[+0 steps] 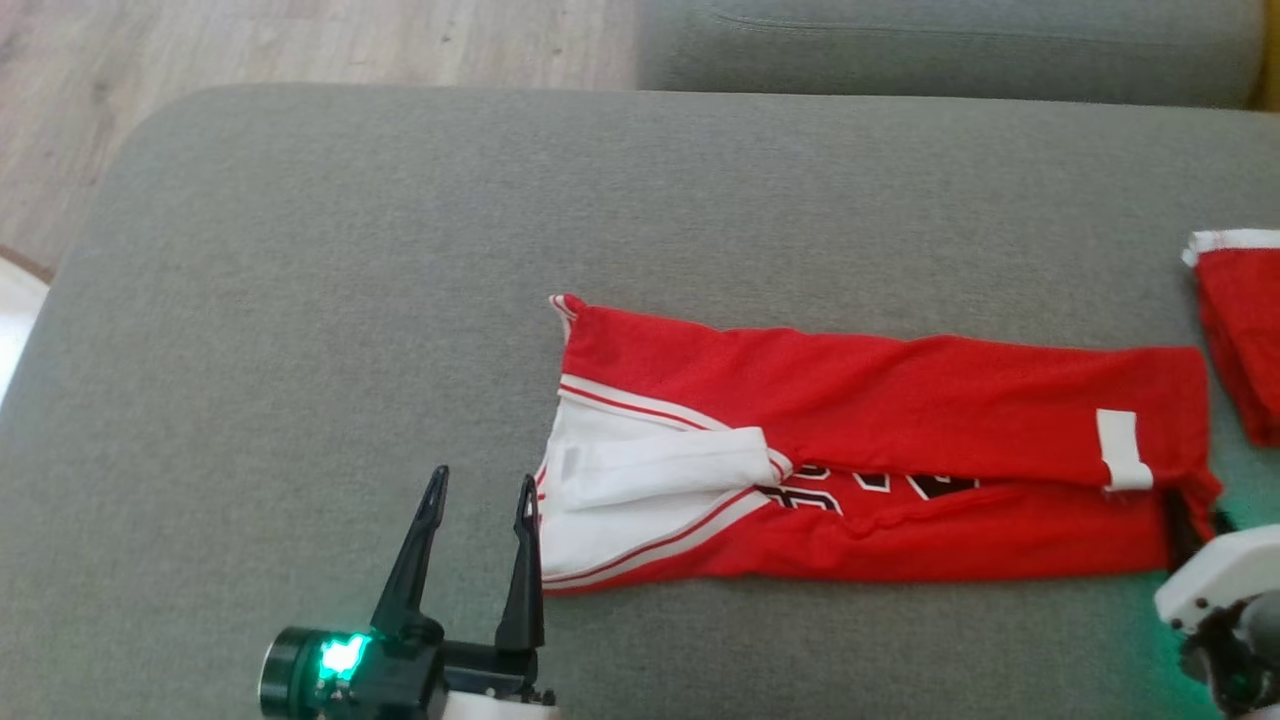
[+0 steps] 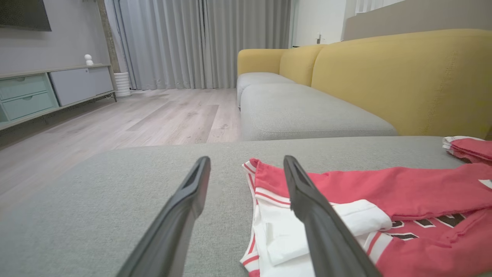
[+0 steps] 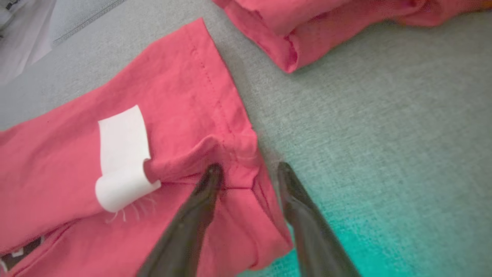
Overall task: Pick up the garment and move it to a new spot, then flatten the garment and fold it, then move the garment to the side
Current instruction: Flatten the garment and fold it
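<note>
While the red garment (image 1: 900,400) is laid as a long folded strip across the grey sofa cushion (image 1: 300,250), the left pincer (image 1: 483,476) is held spread just beside its white-lined end, and the right pincer (image 3: 249,168) is spread astride its hem corner, one finger (image 3: 205,188) set on the cloth.

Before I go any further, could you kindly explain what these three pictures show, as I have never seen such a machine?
It is a robot with two arms, each ending in a two-fingered hand. One picture looks down from its head; the other two look along each hand's fingers. On a grey cushion lies a red jersey, folded into a long strip, with another red garment beside it. The left hand is open at the jersey's white-trimmed end. The right hand is open astride the opposite corner, near a white label. Nothing appears gripped yet.
</note>
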